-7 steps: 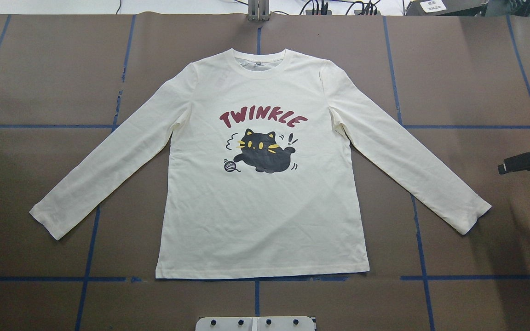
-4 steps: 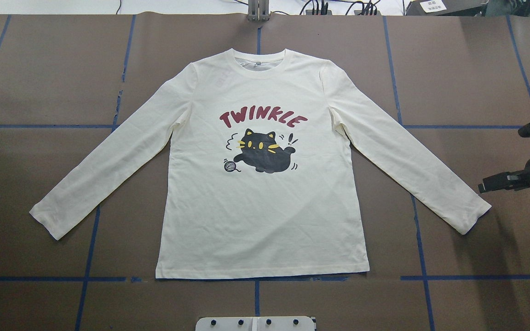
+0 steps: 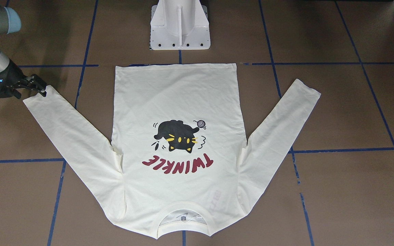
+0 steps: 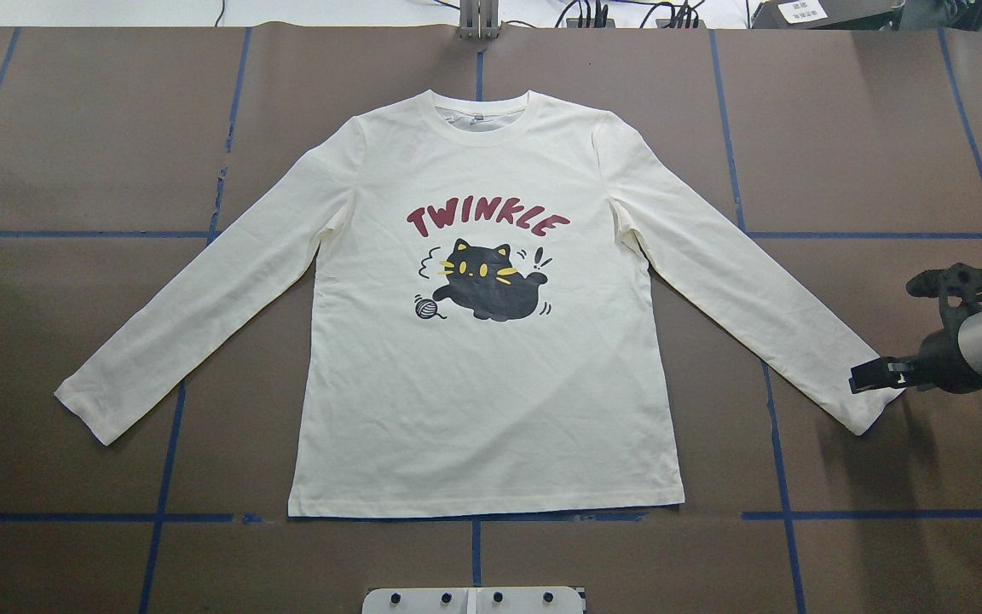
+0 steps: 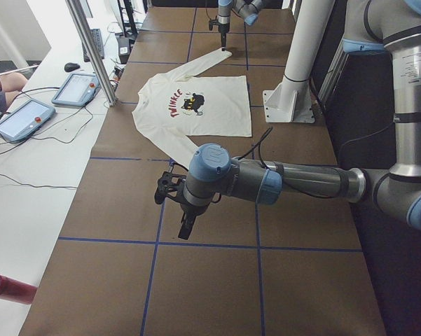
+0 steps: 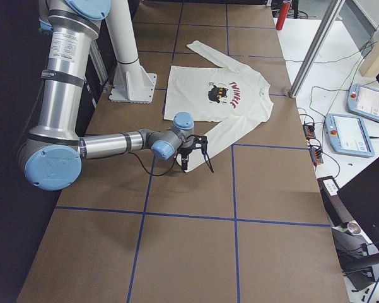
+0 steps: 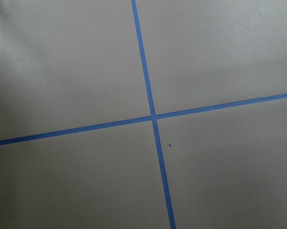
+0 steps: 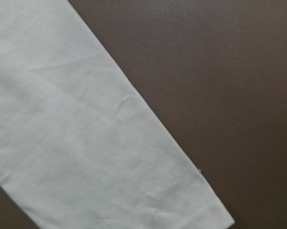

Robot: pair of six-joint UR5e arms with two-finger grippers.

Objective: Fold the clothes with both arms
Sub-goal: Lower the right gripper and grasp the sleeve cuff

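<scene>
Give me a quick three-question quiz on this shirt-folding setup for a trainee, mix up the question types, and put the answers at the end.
1. True or false: the shirt lies flat with its print facing up and both sleeves spread out.
2. Multiple choice: the right gripper is closest to which part? A) the neckline B) the bottom hem C) a sleeve cuff
3. Fill in the blank: the left wrist camera shows only the brown table and two crossing ____ tape lines.
Key: 1 true; 2 C; 3 blue.
</scene>
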